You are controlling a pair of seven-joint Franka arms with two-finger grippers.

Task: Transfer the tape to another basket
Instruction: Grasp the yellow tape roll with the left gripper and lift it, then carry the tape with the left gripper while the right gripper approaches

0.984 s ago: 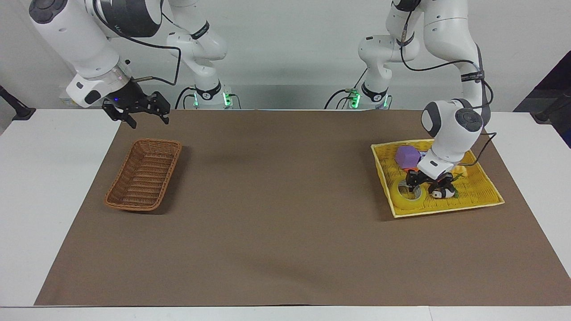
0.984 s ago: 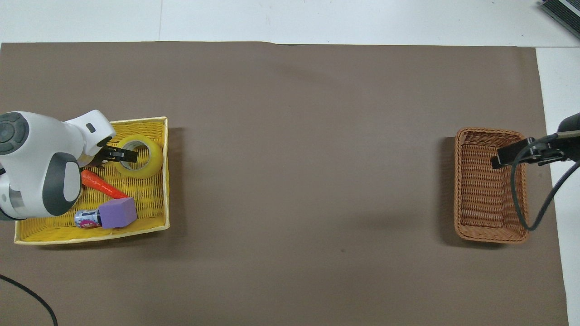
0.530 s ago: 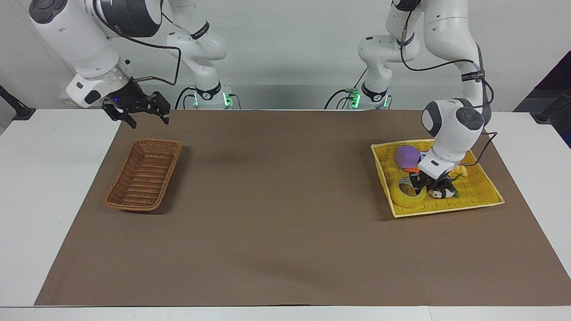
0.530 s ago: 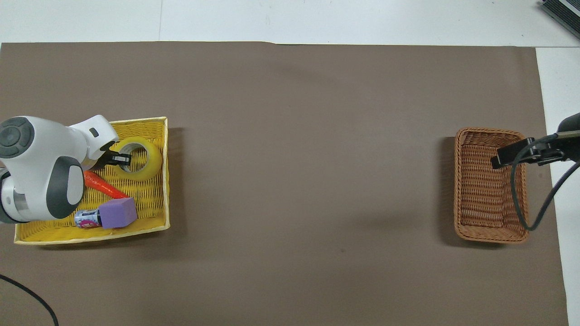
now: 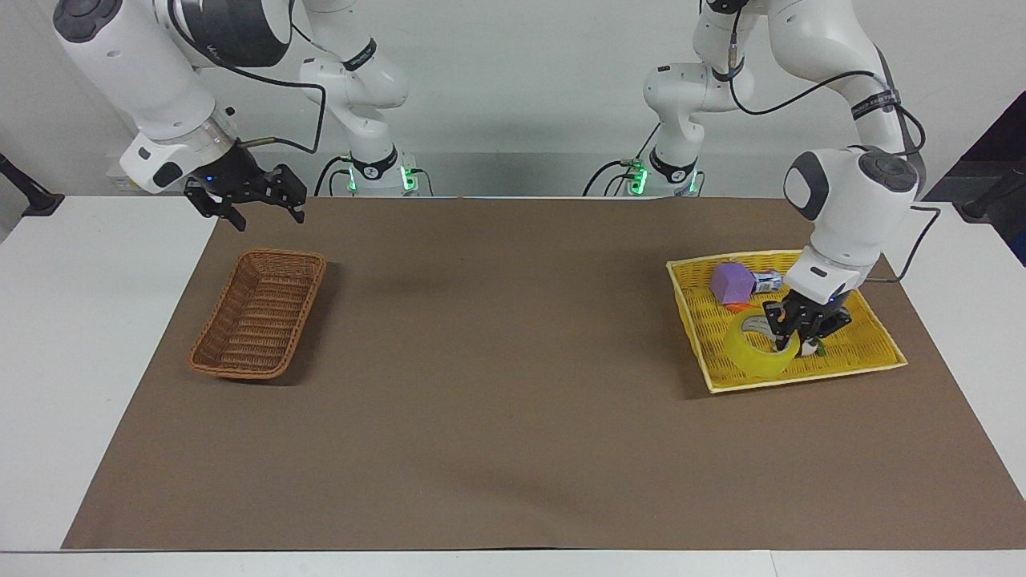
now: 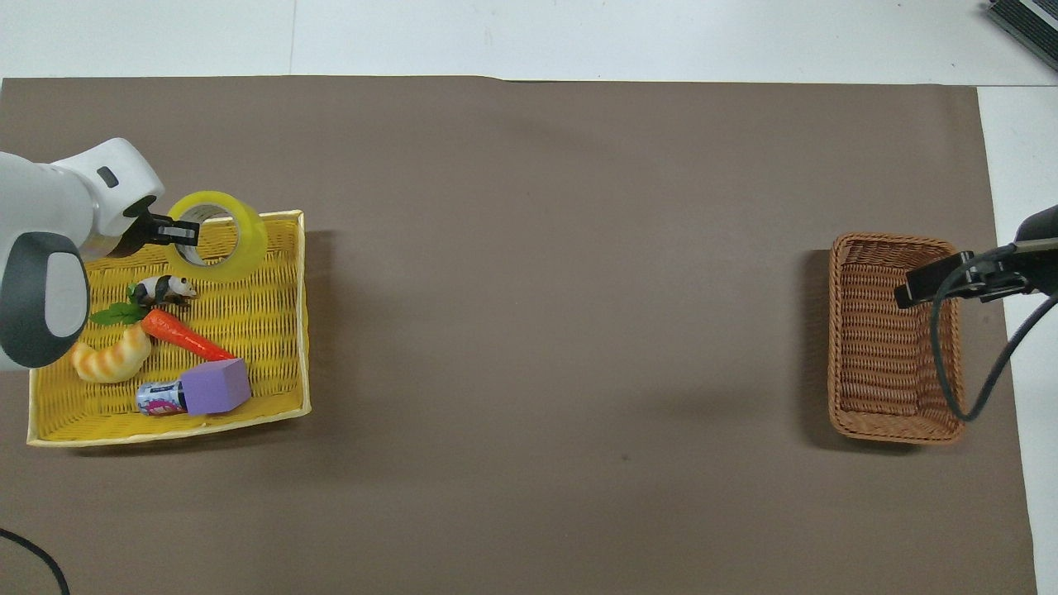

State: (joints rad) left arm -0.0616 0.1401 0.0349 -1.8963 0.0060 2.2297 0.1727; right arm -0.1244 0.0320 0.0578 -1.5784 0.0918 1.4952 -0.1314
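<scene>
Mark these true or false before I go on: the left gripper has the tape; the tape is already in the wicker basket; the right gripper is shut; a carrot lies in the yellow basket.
1. The left gripper has the tape: true, shut on its wall, roll tilted over the yellow basket.
2. Tape in the wicker basket: false, that basket holds nothing.
3. The right gripper is shut: false, open above the wicker basket.
4. A carrot lies in the yellow basket: true.

tape (image 6: 221,235): translucent yellow, pale grey-white core
basket (image 5: 258,312): brown woven wicker
tray basket (image 6: 273,347): bright yellow weave
block (image 6: 215,386): purple
carrot (image 6: 183,335): orange, green leaves
panda figure (image 6: 164,289): black and white
surface (image 5: 497,385): brown mat, white edges
</scene>
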